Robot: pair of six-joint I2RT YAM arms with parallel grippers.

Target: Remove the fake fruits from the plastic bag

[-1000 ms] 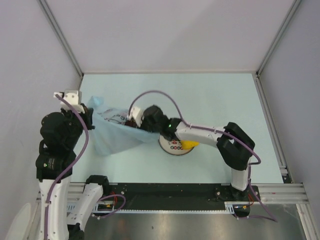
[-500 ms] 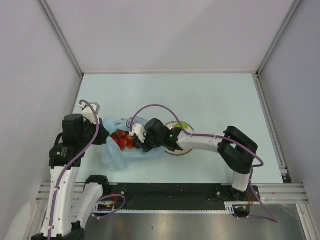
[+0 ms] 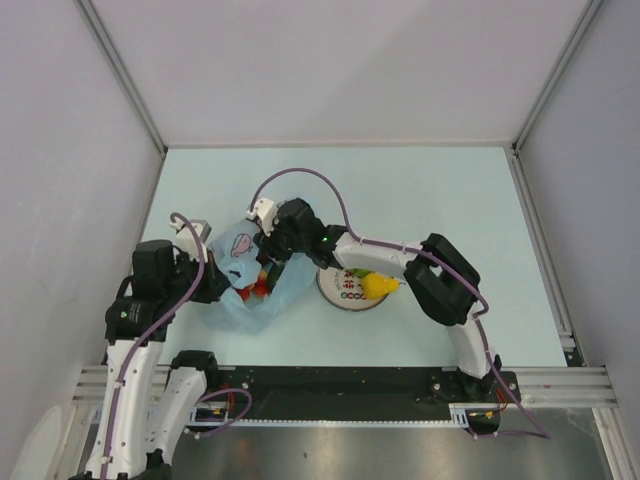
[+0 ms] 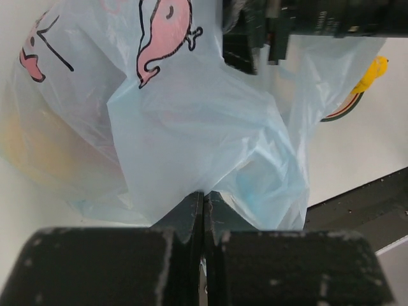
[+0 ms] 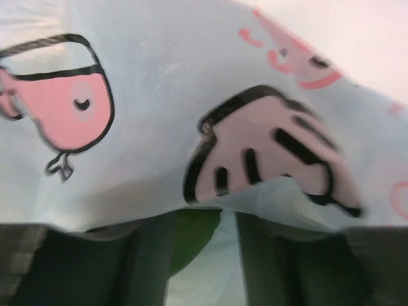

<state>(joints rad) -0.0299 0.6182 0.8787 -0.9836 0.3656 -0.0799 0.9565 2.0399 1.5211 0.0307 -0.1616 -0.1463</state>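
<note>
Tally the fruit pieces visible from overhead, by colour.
Yellow fruit, on the plate: 1
Green fruit, on the plate: 1
Red berries, in the plastic bag: 1 cluster
Total: 3 showing; the bag may hide more.

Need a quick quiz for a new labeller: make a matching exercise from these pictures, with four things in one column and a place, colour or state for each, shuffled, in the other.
Things
1. bag
2. yellow fruit
3. red berries
4. left gripper

Descriptions
A. lies on the plate
B. inside the bag
C. jaws shut on a fold of the bag
D. light blue with pink cartoon print

Pairs: 1-D, 2-A, 3-B, 4-C
</note>
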